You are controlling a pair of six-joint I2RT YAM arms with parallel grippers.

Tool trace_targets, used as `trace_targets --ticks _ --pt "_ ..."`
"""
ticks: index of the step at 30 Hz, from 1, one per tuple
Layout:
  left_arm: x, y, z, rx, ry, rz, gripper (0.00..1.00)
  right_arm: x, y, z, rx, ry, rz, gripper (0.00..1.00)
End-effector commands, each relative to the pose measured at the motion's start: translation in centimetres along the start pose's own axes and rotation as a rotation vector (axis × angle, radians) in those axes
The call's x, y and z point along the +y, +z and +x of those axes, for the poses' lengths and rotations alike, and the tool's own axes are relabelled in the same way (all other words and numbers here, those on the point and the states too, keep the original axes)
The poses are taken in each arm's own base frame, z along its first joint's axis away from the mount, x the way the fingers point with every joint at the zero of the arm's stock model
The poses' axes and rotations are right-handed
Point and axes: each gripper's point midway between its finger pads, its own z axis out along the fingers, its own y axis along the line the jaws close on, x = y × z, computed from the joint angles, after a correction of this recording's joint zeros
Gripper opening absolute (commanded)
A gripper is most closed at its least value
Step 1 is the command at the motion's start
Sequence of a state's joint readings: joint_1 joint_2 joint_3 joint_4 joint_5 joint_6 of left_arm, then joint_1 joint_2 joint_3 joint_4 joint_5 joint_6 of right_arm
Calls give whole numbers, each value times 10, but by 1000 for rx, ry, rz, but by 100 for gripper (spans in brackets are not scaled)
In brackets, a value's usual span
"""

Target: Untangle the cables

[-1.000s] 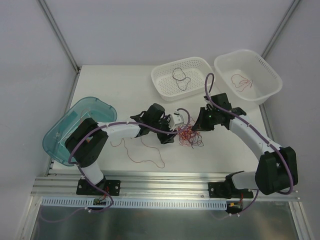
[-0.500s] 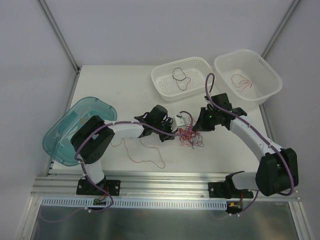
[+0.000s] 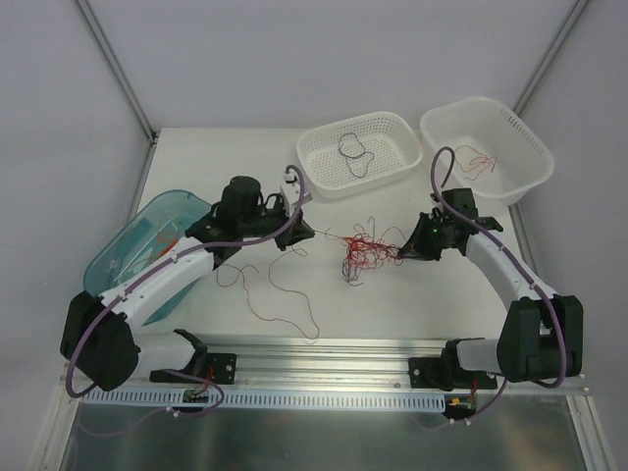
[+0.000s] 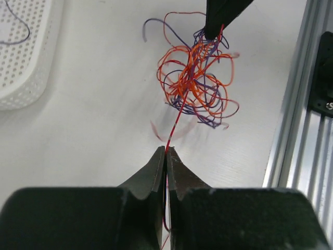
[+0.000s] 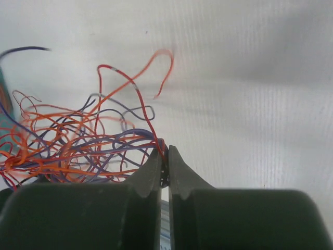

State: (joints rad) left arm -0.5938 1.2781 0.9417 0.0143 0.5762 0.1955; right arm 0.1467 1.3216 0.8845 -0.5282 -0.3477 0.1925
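A fist-sized tangle of red and dark cables (image 3: 361, 253) hangs stretched between my two grippers at the table's middle. My left gripper (image 3: 306, 234) is to its left, shut on a single red strand (image 4: 177, 117) that runs taut from the fingertips into the tangle (image 4: 195, 78). My right gripper (image 3: 402, 251) is on the tangle's right side, shut on several red and dark strands at its edge (image 5: 156, 138). In the right wrist view the rest of the tangle (image 5: 73, 148) spreads to the left of the right gripper (image 5: 164, 152). The left gripper (image 4: 167, 151) shows pinched tight.
A loose red cable (image 3: 280, 294) curls on the table near the front left. A perforated white basket (image 3: 319, 172) holds a dark cable (image 3: 355, 157). A white bin (image 3: 530, 172) holds a red cable (image 3: 478, 162). A teal container (image 3: 113, 270) sits at the left edge.
My left gripper shut on a red strand at the tangle and drew back to the left, pulling it taut. The right gripper shifted slightly right, still gripping the tangle.
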Motion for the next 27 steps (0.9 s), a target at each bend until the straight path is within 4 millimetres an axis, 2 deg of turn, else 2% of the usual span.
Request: trace_targets --ticks 1,2,3,5,6,8,9,12,13,14,15,16,17,19,20,22,23,24,25,27 --pt "5 -45 -12 -52 -124 -51 0 -59 -8 -4 -43 78 200 1" --pt "7 -52 -16 -65 -150 -73 0 -62 -9 -4 -43 90 209 1" --pt "19 -65 -18 -80 -175 -126 0 -66 -11 -4 -46 104 221 1" --pt "24 -87 -32 -133 -219 -180 0 -73 -13 -4 -54 128 239 1" --pt "38 -101 -34 -154 -261 -244 0 -72 -15 -4 -61 127 240 1" --pt "45 -126 -49 -210 -324 -313 0 -81 -18 -7 -79 167 257 1" --pt "57 -143 -54 -244 -343 -377 0 -83 -19 -8 -87 176 263 1" --pt "67 -172 -69 -303 -411 -475 0 -89 -22 -8 -97 199 281 1" --pt "78 -190 -79 -332 -418 -557 0 -90 -23 -8 -101 207 286 1" --pt "83 -198 -80 -336 -434 -604 0 -92 -24 -8 -105 214 292 1" --pt "88 -204 -73 -308 -470 -651 0 -96 -26 -8 -114 225 303 1" --pt "100 -218 -71 -311 -482 -753 0 -98 -28 -7 -123 230 310 1" --pt "103 -227 -77 -320 -480 -788 0 -100 -30 -7 -131 243 318 1" --pt "106 -229 -79 -312 -480 -803 0 -101 -35 -10 -161 240 321 1" --pt "96 -219 -84 -314 -482 -717 0 -98 -36 -11 -163 224 310 1" --pt "88 -200 -82 -300 -518 -611 0 -87 -37 -15 -166 190 278 10" --pt "75 -183 -81 -278 -525 -528 0 -83 -38 -16 -164 172 267 16" --pt "69 -174 -78 -263 -521 -500 0 -75 -37 -15 -159 140 251 29" --pt "65 -163 -67 -231 -523 -483 0 -71 -37 -16 -161 123 248 37" --pt "45 -141 -62 -190 -484 -411 0 -56 -43 -21 -183 58 238 57"
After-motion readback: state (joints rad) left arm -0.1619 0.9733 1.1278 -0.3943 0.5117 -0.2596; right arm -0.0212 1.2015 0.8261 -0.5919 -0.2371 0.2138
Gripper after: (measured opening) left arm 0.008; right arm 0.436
